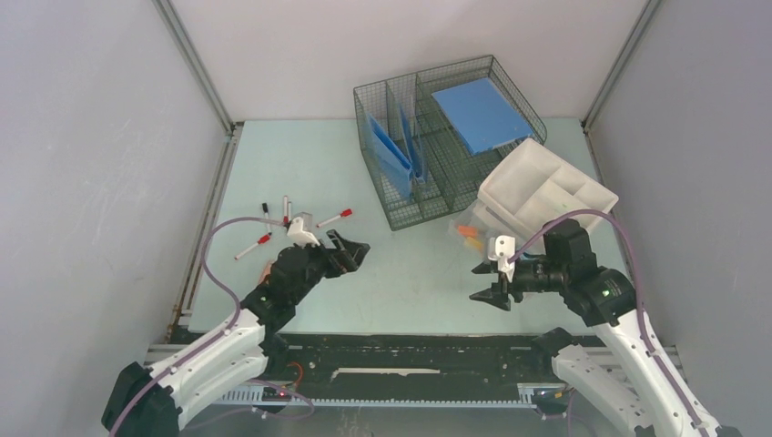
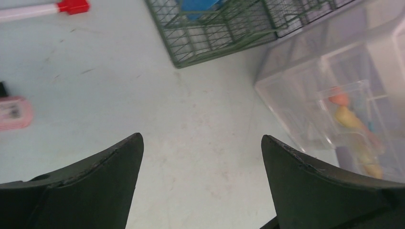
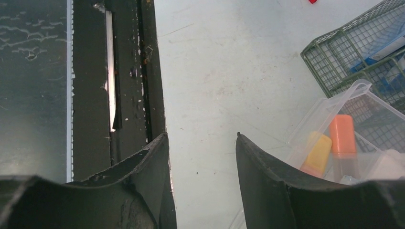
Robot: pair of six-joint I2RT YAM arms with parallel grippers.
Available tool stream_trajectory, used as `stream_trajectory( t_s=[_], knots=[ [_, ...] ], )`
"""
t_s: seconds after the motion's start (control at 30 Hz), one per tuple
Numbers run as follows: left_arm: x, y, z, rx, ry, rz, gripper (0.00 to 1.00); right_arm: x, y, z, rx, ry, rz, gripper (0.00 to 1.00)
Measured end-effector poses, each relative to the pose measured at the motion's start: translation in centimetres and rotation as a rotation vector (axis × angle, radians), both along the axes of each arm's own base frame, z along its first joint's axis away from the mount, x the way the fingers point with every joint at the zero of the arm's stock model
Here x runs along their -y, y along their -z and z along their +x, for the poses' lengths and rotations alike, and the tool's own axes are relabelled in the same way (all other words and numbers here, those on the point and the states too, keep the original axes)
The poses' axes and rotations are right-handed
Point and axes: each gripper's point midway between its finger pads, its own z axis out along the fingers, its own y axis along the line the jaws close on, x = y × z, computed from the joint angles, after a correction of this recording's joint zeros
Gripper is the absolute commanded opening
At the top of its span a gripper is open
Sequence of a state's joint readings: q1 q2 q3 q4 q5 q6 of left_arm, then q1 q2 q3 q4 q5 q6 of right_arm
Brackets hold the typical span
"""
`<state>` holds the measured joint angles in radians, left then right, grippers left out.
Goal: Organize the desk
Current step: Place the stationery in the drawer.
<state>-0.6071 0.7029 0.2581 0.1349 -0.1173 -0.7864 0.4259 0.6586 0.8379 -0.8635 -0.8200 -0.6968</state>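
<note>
The desk [image 1: 410,273] is a pale mint-green top. Several markers with red and black caps [image 1: 335,217] lie on its left part, beyond my left gripper [image 1: 350,253]. That gripper hangs open over bare desk [image 2: 200,109] with nothing between its fingers [image 2: 201,137]. A pink eraser [image 2: 14,112] lies to its left, and one red-capped marker [image 2: 47,8] shows at the top. My right gripper [image 1: 482,282] is open over the desk near the front edge [image 3: 201,135]. Just beyond it sits a clear plastic box [image 1: 469,232] holding orange and yellow pieces [image 3: 343,134].
A green wire basket [image 1: 401,196] with blue folders [image 1: 478,111] stands at the back centre. A white divided tray [image 1: 546,187] leans against its right side. A black rail [image 1: 410,350] runs along the near edge, and grey walls close in left and right.
</note>
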Motion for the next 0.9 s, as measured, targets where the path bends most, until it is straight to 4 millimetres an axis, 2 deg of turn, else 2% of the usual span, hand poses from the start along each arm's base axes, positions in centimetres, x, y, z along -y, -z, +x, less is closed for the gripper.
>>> stream_trajectory(
  t_s=[0.2,0.4,0.73,0.9],
  knots=[
    [2.6,-1.6,0.3,0.072,0.097,-0.113,0.99,0.2,1.2,0.0,0.004,-0.017,-0.015,0.58],
    [4.0,-1.4,-0.2,0.075,0.162,-0.163,1.0,0.3,2.1,0.3,-0.011,-0.024,-0.032,0.55],
    [6.6,-0.3,-3.0,0.058,0.274,-0.118,1.0,0.6,3.7,1.1,-0.038,0.004,-0.062,0.35],
    [6.7,-0.8,-3.3,0.078,0.267,-0.114,1.0,0.7,3.6,1.7,-0.023,0.029,-0.065,0.29]
  ],
)
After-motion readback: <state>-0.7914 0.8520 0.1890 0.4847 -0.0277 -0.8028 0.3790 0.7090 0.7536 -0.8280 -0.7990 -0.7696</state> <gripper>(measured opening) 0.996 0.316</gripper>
